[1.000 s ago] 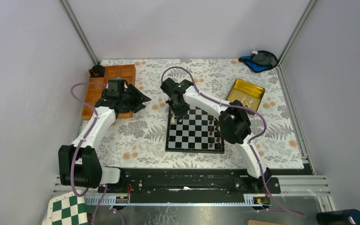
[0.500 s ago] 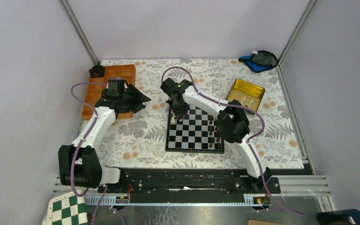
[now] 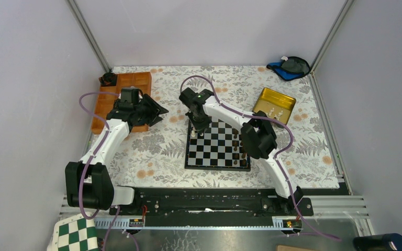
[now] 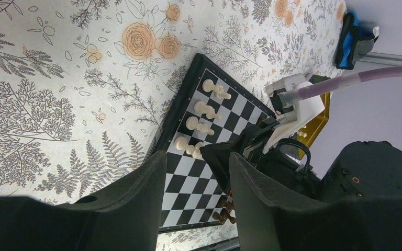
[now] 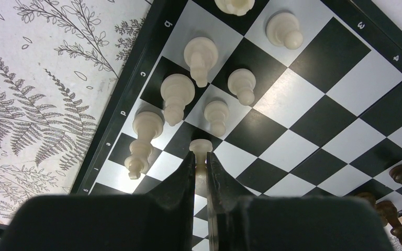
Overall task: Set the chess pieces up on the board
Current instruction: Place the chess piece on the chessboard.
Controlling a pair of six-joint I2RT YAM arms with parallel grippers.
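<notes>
The black-framed board (image 3: 217, 168) lies mid-table. Several cream chess pieces (image 5: 178, 94) stand along its far left edge; they also show in the left wrist view (image 4: 199, 125). My right gripper (image 3: 200, 130) is over that corner. In the right wrist view it (image 5: 200, 157) is shut on a cream pawn (image 5: 201, 147), held just above a square beside the standing pieces. My left gripper (image 3: 162, 111) is open and empty, in the air left of the board, looking across at it (image 4: 196, 156).
Dark brown pieces (image 3: 239, 144) stand on the board's right side. A yellow tin (image 3: 288, 102) holding a few cream pieces sits at the back right. An orange tray (image 3: 136, 81) lies at the back left under the left arm. A blue and black item (image 3: 290, 67) is in the far corner.
The right arm's elbow has drifted slightly left. Its gripper stays over the board's far left corner with the pawn. The left arm has not moved.
</notes>
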